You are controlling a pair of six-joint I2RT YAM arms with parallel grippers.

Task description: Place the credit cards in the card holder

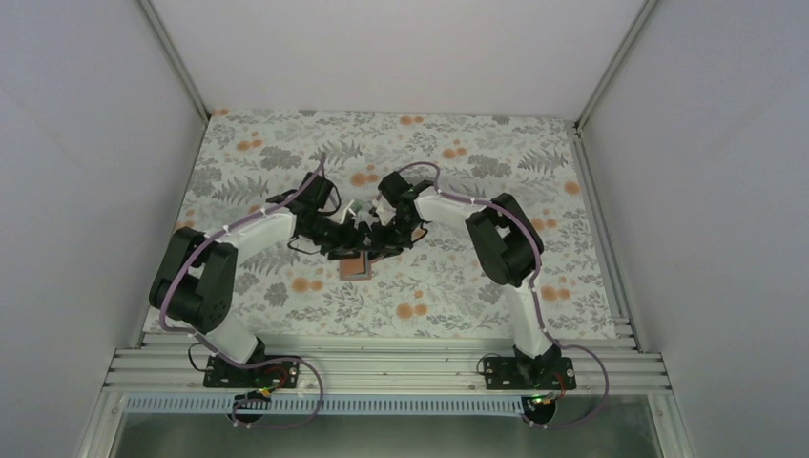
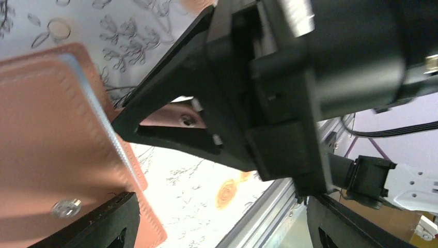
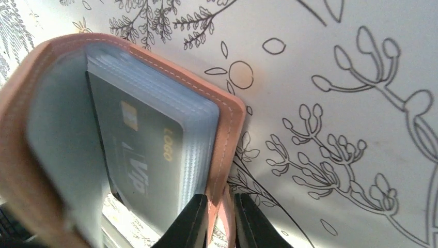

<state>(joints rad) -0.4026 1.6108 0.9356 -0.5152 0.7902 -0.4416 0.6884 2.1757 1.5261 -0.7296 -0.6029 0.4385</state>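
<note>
Card holder (image 2: 51, 155), over mid-mat (image 1: 286, 153), is pinched by its snap strap in the nearly closed right gripper (image 3: 221, 201), with a black card (image 3: 150, 155) sleeved and the left gripper (image 2: 219, 217) wide open and empty; release and closing are judged next.

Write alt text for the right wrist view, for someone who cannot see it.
An open tan-pink card holder shows a dark card with gold lettering tucked among its clear sleeves. At the bottom edge, the right tool pinches the holder's closure strap between its black fingertips, above a cloth printed with line-drawn flowers.
</note>
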